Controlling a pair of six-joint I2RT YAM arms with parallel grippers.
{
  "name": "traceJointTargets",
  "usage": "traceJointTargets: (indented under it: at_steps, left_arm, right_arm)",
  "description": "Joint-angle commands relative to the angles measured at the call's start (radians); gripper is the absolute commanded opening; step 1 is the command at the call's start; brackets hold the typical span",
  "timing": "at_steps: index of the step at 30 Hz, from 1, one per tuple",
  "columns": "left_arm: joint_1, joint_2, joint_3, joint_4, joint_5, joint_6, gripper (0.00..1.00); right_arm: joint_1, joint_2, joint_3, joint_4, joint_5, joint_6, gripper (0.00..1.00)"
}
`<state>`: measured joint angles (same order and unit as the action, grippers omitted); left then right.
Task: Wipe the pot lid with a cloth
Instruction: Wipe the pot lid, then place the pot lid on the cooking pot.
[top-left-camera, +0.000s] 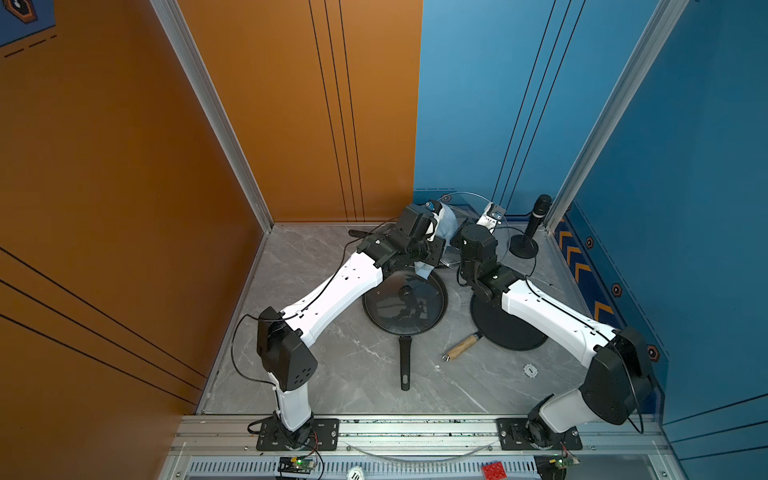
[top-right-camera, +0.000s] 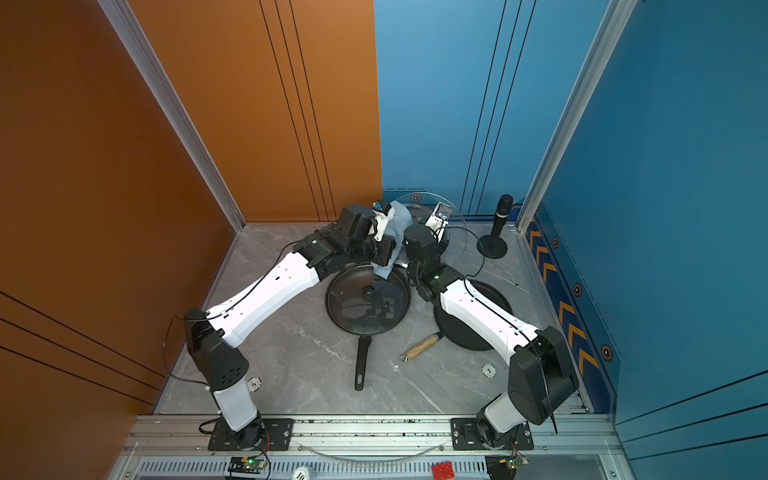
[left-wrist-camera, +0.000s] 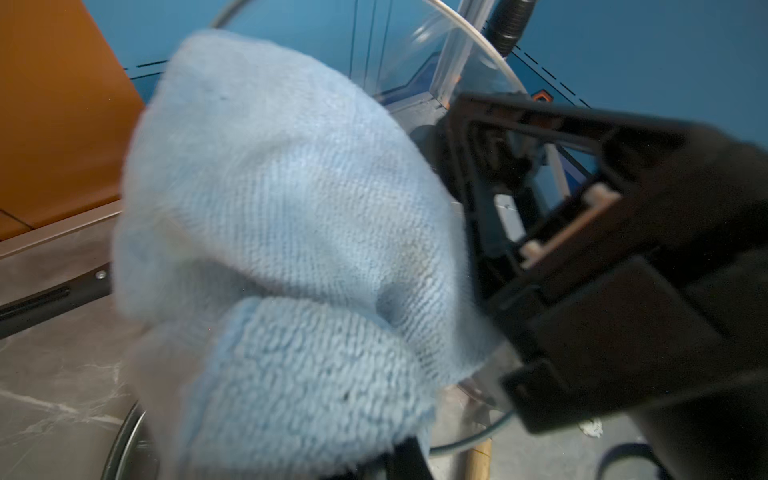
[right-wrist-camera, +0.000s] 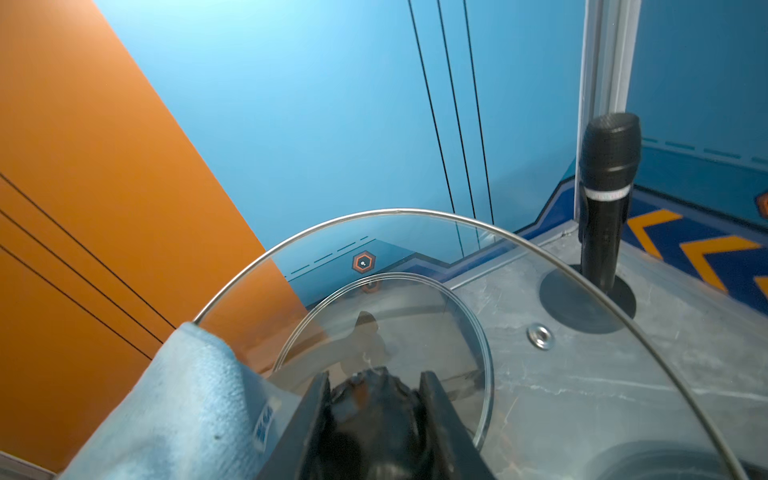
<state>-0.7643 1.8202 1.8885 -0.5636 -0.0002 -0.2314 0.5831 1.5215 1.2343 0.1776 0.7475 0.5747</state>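
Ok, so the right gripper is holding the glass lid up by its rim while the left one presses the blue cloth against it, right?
Not the rim: the right wrist view shows the right gripper shut on the black knob of the glass lid. The rest holds: the lid is raised, with the blue cloth against it.

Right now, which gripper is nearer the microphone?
Right. The right gripper holds the glass lid by its knob, and the microphone stands just past the rim. The left gripper, clamped on the cloth, is on the lid's opposite side.
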Motion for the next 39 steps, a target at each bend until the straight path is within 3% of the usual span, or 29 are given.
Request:
traceJointTargets:
  at_steps: [1,8,18,28,35,39]
  left_arm:
    - [-0.033,0.037,0.054,-0.107,0.037,0.044,0.0]
    - [-0.069,0.083,0.094,-0.211,0.002,0.071,0.0]
    - [-0.102,0.111,0.084,-0.22,-0.021,0.037,0.0]
    - [-0.018,-0.046,0.049,-0.209,-0.103,0.05,0.0]
    - [0.122,-0.29,-0.191,-0.057,-0.122,-0.001,0.0]
    - [0.192,-0.378,-0.302,-0.018,-0.132,-0.05,0.0]
  right_arm:
    - [0.001,-0.084,0.016,0.086,0.036,0.284,0.0]
    - [-0.073,-0.126,-0.061,0.232,-0.018,0.52,0.0]
    - [-0.13,-0.197,-0.029,0.235,-0.056,0.53,0.0]
    - [-0.268,-0.338,-0.119,0.076,-0.087,0.225,0.0]
    - [-0.322,-0.322,-0.175,-0.174,-0.135,-0.101,0.0]
    - [-0.322,-0.307,-0.31,-0.15,-0.153,-0.124,0.0]
